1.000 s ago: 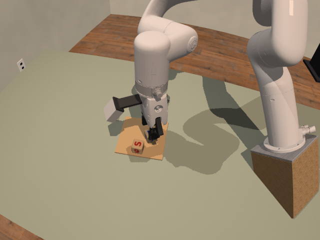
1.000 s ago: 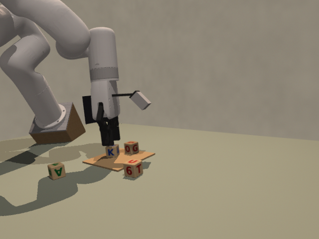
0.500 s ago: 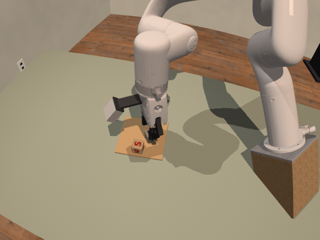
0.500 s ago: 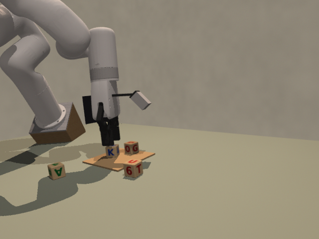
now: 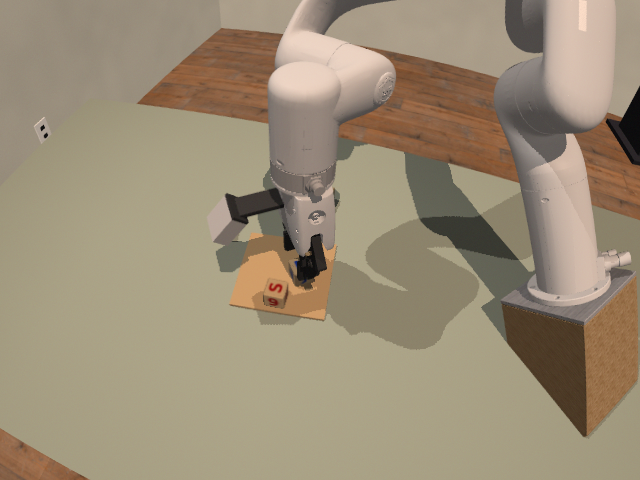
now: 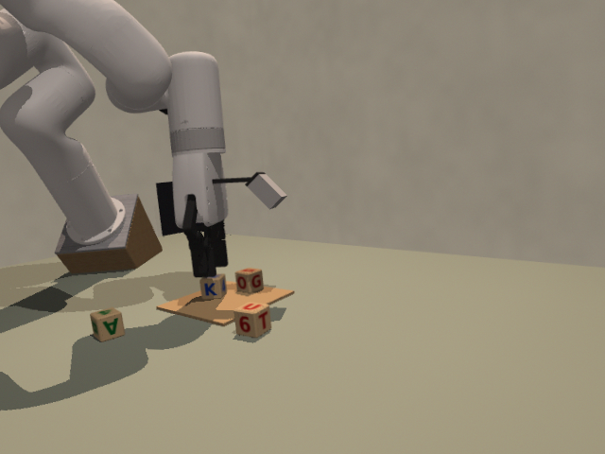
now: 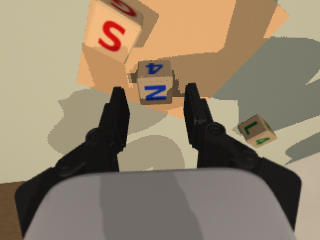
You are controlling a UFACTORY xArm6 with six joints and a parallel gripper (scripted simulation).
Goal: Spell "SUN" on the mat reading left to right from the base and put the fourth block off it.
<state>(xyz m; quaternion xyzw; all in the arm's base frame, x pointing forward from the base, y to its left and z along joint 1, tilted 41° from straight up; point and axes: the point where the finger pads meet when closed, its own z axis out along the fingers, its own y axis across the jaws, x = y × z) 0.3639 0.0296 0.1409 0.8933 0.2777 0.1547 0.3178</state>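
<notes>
Currently the jaws (image 5: 308, 272) (image 6: 210, 270) stand part-way open, holding nothing, over the N block (image 5: 294, 271) (image 6: 213, 287) (image 7: 155, 90). N block is on the mat (image 5: 252, 266) (image 6: 190, 308) (image 7: 200, 32), N face up, but the letter lies sideways next to the S, so probably needs a quarter turn. S block (image 5: 275, 292) (image 6: 249, 281) (image 7: 112, 35) also on the mat, near an edge, S up; looks about upright for a reader at the base, and on the correct side of the N. Left to do: U block (image 6: 252, 320) is off the mat, on the table (image 5: 155, 335) (image 6: 415, 361) (image 7: 35, 125), U up; it has to go between S and N, and that gap may need widening. Spare L block (image 6: 107, 325) (image 7: 257, 131) is well apart from the mat, fine as is. Roughly: two of three letters on the mat, row not yet made.

Materials: blocks are pale wood-look cubes, crisp edges, red, blue or green characters. Mat is a thin, flat, four-sided sheet, plain orange-tan. Table matte grey-green. Jaws black, angular, linked; arm smooth, off-white, rounded. Pedestal (image 5: 610, 351) (image 6: 141, 239) has brown, grainy sides and a grey, streaky top.

Between the earlier top and exterior pictures and now, no clear change can be made out.
</notes>
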